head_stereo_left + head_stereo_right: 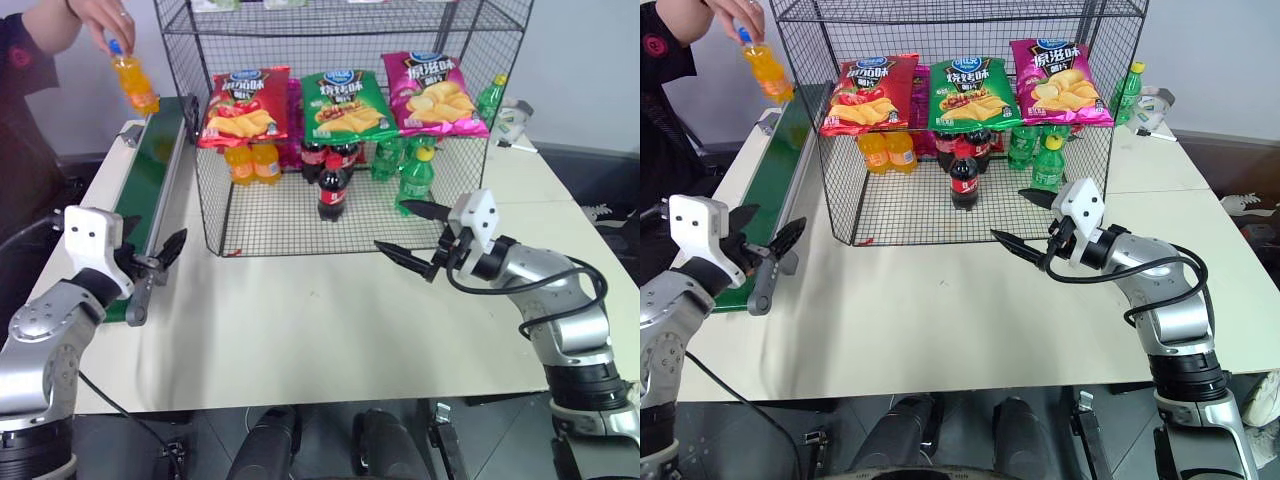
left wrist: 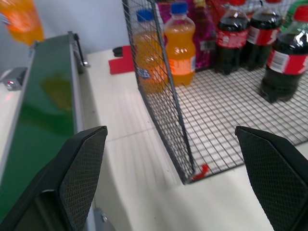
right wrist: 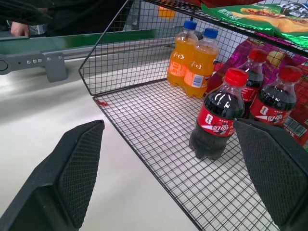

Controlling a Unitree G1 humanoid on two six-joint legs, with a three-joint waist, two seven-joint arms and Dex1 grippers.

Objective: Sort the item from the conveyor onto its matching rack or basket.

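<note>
Orange drink bottle (image 1: pixel 133 82) held tilted in a person's hand (image 1: pixel 103 20) above far end of conveyor (image 1: pixel 155 165), at 11 o'clock, likely about to be set down. Left end effector (image 1: pixel 160 255) released beside belt; right end effector (image 1: pixel 420 236) released before rack (image 1: pixel 340 120), both seemingly waiting.

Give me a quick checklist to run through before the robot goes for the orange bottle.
1. Bottle lying free on the conveyor: not ok, a person's hand holds it by the cap over the belt's far end.
2. Left gripper open: ok, fingers spread wide beside the belt's near end.
3. Right gripper open and holding nothing: ok.
4. Rack front open: ok.
5. Room beside the two orange bottles in the rack: ok, bare mesh in front of them.
6. Belt running: cannot tell.
</note>
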